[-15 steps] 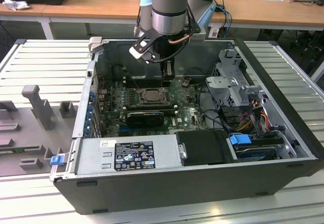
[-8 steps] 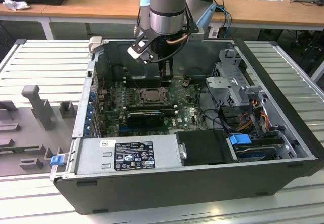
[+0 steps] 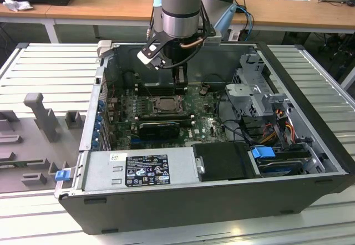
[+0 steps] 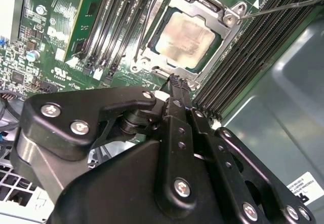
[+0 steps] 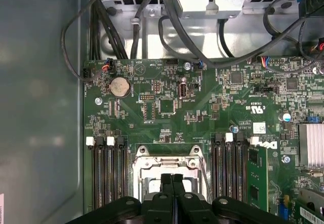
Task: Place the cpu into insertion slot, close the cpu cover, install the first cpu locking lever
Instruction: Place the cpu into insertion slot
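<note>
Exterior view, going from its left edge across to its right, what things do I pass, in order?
Grey plastic upright block → small blue plastic clip at the case corner → silvery-grey square metal cpu cover → grey sheet-metal drive cage.

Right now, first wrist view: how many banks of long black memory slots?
2. One bank beside the square silver metal cpu cover, one opposite; black end effector hides part of each.
</note>
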### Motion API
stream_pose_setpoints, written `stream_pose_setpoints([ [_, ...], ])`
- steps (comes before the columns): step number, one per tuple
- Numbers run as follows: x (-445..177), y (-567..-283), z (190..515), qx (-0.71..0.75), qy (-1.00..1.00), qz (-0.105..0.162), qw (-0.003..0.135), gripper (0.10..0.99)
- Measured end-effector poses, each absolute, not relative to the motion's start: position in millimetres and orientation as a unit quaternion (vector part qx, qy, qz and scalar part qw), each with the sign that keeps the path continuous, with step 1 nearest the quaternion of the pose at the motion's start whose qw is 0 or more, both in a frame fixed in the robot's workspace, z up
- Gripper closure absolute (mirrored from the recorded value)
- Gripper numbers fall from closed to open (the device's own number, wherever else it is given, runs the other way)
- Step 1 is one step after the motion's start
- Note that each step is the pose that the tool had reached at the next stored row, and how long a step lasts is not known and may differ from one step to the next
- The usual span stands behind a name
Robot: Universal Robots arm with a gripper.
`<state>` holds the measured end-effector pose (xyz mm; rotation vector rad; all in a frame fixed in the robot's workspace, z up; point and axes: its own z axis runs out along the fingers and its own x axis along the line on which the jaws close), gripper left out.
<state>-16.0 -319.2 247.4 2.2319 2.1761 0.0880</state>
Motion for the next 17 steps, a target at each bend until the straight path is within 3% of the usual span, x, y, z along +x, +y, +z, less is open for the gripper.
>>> stream_pose_setpoints([
  [17, -40, -319, 245, 0.716, 0.698, 0.028, 0.012, 0.98],
])
